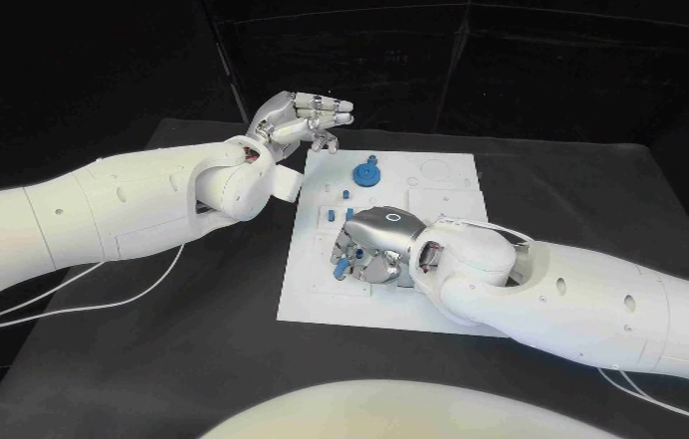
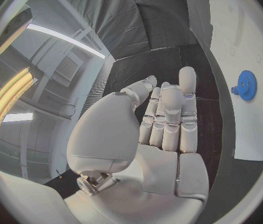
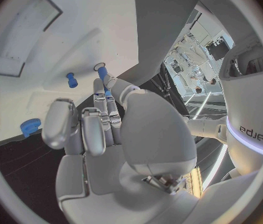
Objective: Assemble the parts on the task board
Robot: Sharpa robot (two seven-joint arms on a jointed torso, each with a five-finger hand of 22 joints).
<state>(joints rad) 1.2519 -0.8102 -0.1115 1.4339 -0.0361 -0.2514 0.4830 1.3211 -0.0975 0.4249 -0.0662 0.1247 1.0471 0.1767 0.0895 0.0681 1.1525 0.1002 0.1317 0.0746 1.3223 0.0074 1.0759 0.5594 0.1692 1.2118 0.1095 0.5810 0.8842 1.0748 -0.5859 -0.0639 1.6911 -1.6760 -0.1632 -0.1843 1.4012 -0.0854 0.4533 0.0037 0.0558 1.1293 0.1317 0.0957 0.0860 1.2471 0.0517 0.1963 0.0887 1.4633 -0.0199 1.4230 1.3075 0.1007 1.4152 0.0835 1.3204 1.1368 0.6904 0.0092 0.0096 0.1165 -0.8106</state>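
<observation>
- Task board (image 1: 431,305) lies beneath the right hand (image 1: 376,245), which hovers palm-down, fingers loosely curled, holding a small blue peg.
- Left hand (image 1: 299,120), raised beyond the board's corner, is empty, fingers half-bent.
- Blue gear (image 1: 367,172) stands between both hands.

Black table (image 1: 172,359), loose white cables (image 1: 101,305) across its near left side.
</observation>
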